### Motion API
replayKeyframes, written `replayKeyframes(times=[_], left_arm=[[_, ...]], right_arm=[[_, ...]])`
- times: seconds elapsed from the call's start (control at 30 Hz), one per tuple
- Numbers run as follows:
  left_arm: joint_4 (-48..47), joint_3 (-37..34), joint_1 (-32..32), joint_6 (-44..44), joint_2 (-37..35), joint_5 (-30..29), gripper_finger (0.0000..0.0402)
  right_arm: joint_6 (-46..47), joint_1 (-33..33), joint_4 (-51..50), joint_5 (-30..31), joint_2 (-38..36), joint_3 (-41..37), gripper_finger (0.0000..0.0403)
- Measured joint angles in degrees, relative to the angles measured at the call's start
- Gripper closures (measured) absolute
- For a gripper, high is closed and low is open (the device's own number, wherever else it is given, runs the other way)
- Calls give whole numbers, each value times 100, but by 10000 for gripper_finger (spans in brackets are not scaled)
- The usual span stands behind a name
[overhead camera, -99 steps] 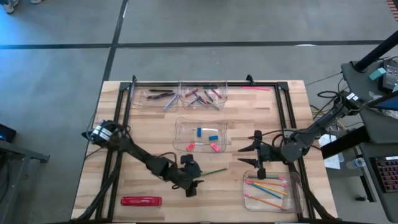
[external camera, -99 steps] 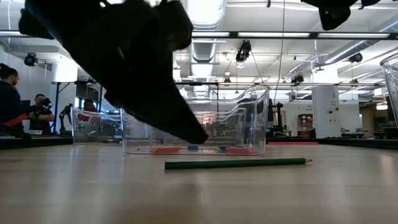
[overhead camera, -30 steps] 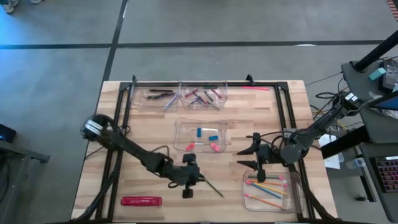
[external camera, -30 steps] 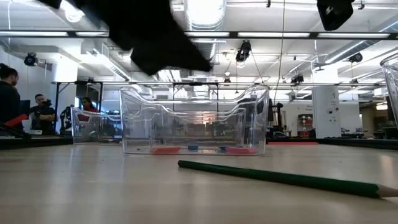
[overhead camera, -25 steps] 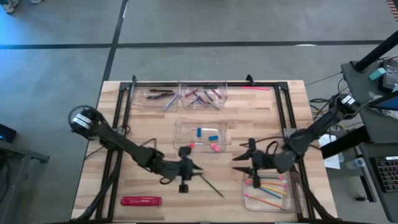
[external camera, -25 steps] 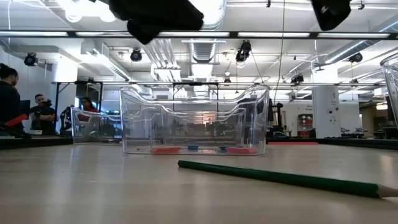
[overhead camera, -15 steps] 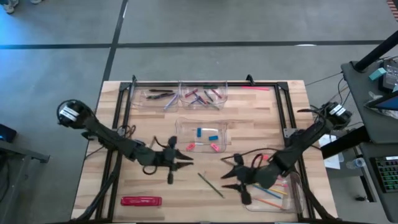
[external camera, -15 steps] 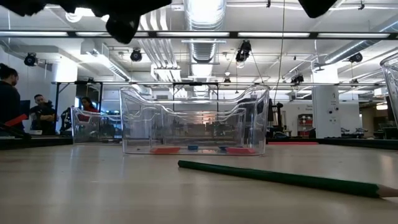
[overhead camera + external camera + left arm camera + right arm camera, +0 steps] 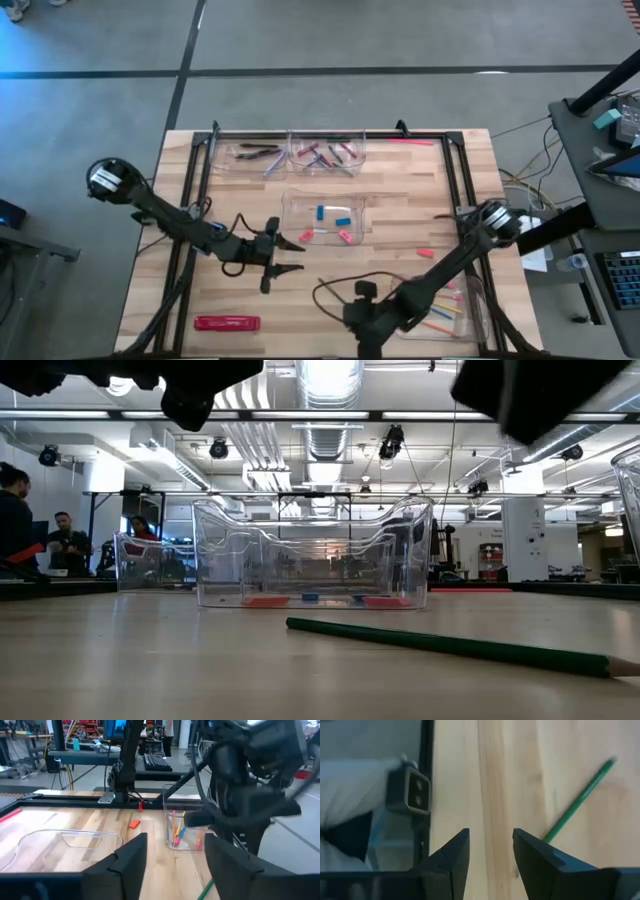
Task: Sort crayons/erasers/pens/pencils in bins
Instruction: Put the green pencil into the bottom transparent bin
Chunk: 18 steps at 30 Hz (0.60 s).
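Observation:
A green pencil [image 9: 450, 645] lies flat on the wooden table near its near edge; it also shows in the right wrist view [image 9: 577, 805]. My right gripper [image 9: 362, 318] hangs open over the table by the near edge, beside the pencil, touching nothing. My left gripper [image 9: 292, 255] is open and empty, left of centre, pointing toward the table's right edge. The clear pencil bin [image 9: 470, 300] at the near right holds several coloured pencils. The eraser bin [image 9: 300, 205] stands at the centre. The pen bin [image 9: 255, 153] and the crayon bin [image 9: 325, 153] stand at the far edge.
A long red flat pack [image 9: 227, 323] lies at the near left. A small red piece [image 9: 425, 252] lies right of the eraser bin. A pink stick [image 9: 410, 141] lies at the far edge. A black frame [image 9: 195, 190] runs along the table's sides. People stand in the room beyond.
My right gripper has swung from beside the pencil bin toward the table's near edge and left, ending over the table by the green pencil. My left gripper has risen and drawn back toward the table's left and far side. The pencil has shifted and turned on the table.

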Motion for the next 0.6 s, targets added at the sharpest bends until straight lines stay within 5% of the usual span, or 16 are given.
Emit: replayKeyframes(times=[0.33,0.6], left_arm=[[55,165,7,121,-17,-4,198],[46,173,-17,111,-17,-2,198]], right_arm=[[788,-194,-1110,-503,601,649,255],[1001,-471,-1268,-782,838,594,183]])
